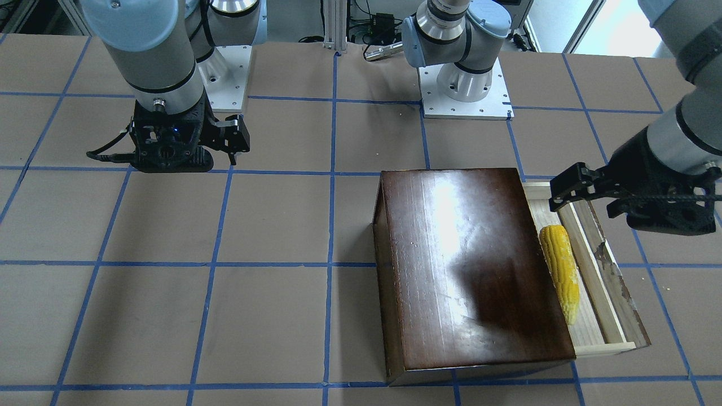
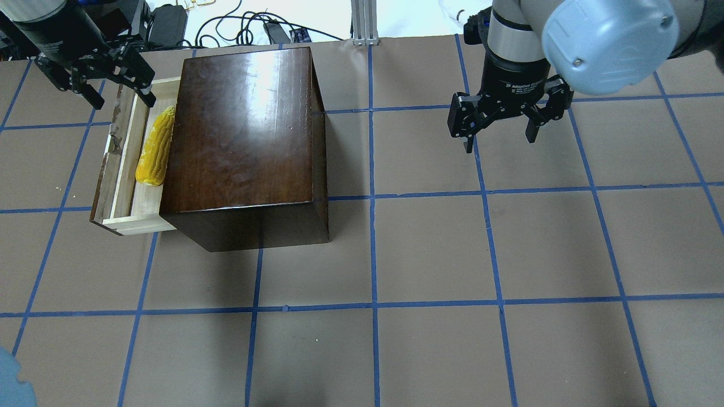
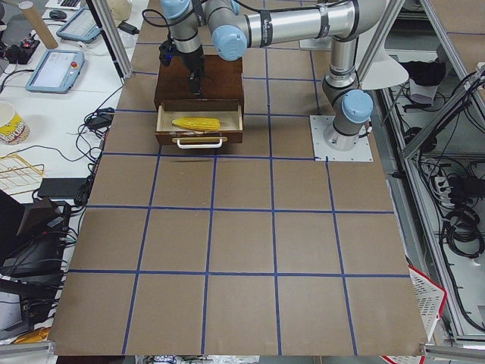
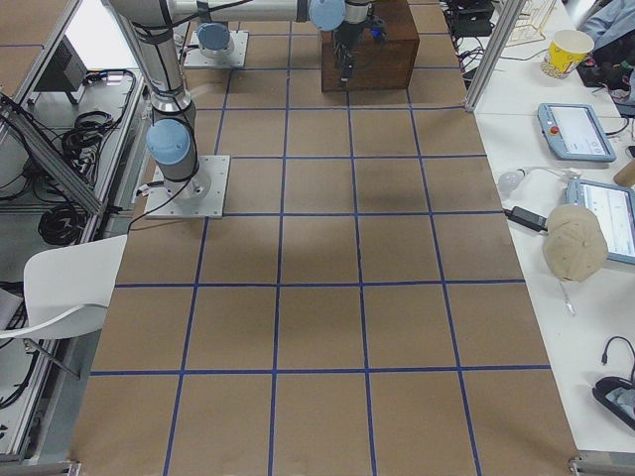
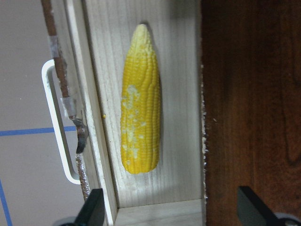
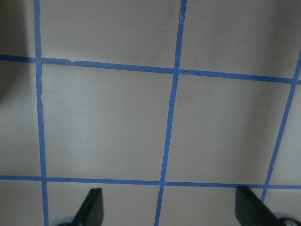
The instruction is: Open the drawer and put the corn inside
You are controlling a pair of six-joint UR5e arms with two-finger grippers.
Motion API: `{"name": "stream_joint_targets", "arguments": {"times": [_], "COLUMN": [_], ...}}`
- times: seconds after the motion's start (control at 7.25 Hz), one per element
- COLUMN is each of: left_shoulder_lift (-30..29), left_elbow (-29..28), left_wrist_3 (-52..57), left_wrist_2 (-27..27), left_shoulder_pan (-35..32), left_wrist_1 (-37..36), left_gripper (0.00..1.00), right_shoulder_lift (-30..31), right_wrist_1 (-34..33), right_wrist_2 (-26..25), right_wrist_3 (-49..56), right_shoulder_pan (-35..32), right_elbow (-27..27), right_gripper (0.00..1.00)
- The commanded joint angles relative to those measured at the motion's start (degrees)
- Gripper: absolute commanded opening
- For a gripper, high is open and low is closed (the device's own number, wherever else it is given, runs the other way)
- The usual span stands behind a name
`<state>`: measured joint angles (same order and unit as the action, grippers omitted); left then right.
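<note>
left end effector (image 2: 124, 103) hangs spread and empty over the open drawer (image 2: 127, 217); if we descend carelessly, a finger could clip its front or knock the corn (image 2: 155, 148)

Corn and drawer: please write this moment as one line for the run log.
drawer open | corn inside, not gripped | left gripper open above drawer | right gripper open, empty

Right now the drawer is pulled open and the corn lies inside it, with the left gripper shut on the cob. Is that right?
Not quite: the left gripper is open, not shut on the cob. The left wrist view shows the corn lying free on the floor of the drawer, with the fingertips spread wide and clear of it. The rest holds: the drawer is pulled open and the corn lies inside.
</note>
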<state>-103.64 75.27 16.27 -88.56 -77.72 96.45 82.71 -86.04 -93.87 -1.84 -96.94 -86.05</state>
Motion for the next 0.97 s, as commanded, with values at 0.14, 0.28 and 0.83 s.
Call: {"name": "stream_joint_targets", "arguments": {"times": [0.14,0.28,0.83], "left_shoulder_lift": [1.51,2.3,8.0], "left_elbow": [0.92,2.23,10.93], "left_wrist_3": [-8.71,-8.89,-13.72], "left_wrist_2": [0.23,0.32,-0.38], "left_shoulder_pan": [-7.87,-8.84,-11.75], "left_wrist_1": [-0.38,-0.38,-1.61], "left_gripper": [1.0,1.0,1.0], "right_shoulder_lift": [0.0,0.0,0.0], "right_wrist_1": [0.0,0.0,0.0], "right_wrist_2": [0.0,0.0,0.0], "right_wrist_3": [0.0,0.0,0.0], "right_shoulder_pan": [0.0,0.0,0.0], "right_elbow": [0.0,0.0,0.0], "right_gripper": [1.0,1.0,1.0]}}
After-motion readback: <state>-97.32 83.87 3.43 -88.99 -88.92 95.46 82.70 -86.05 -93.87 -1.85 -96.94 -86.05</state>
